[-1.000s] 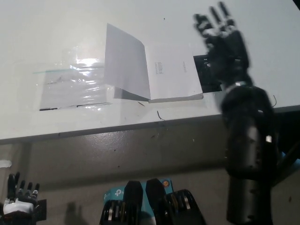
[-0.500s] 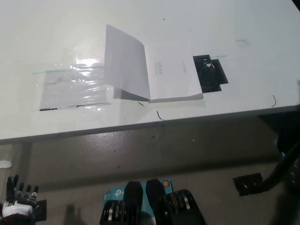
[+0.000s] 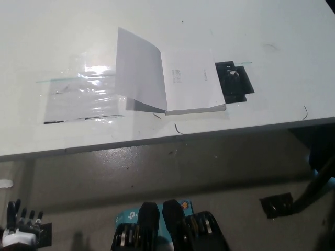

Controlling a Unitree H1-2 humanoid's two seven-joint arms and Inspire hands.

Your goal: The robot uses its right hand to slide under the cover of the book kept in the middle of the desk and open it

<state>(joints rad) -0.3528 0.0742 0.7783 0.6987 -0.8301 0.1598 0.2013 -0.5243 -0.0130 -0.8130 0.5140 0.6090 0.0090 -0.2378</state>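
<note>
1. My right robot hand does not show in the head view, so I cannot tell whether its fingers are apart or together, and it touches nothing that I can see.
2. My left robot hand (image 3: 21, 227) rests low at the bottom left corner of the view, below and well apart from the tabletop (image 3: 63, 31). Only its dark fingertips and a bit of white show; it is too small and cut off for me to tell how far open it is. It holds nothing that I can see.
3. The book (image 3: 180, 86) lies on the white tabletop, near the front edge and about midway along it.
4. The book is open: its cover (image 3: 140, 70) stands lifted and tilted toward the tabletop's left side, hinged at the spine, and it casts a shadow beneath.
5. The exposed white page lies flat and carries a small block of dark print near its middle.
6. A black object (image 3: 234, 82) lies just beside the book's right edge; I cannot tell if it touches the book.
7. A shiny clear plastic sheet (image 3: 84, 94) lies flat on the tabletop to the left of the book, with its right end under the raised cover's shadow.
</note>
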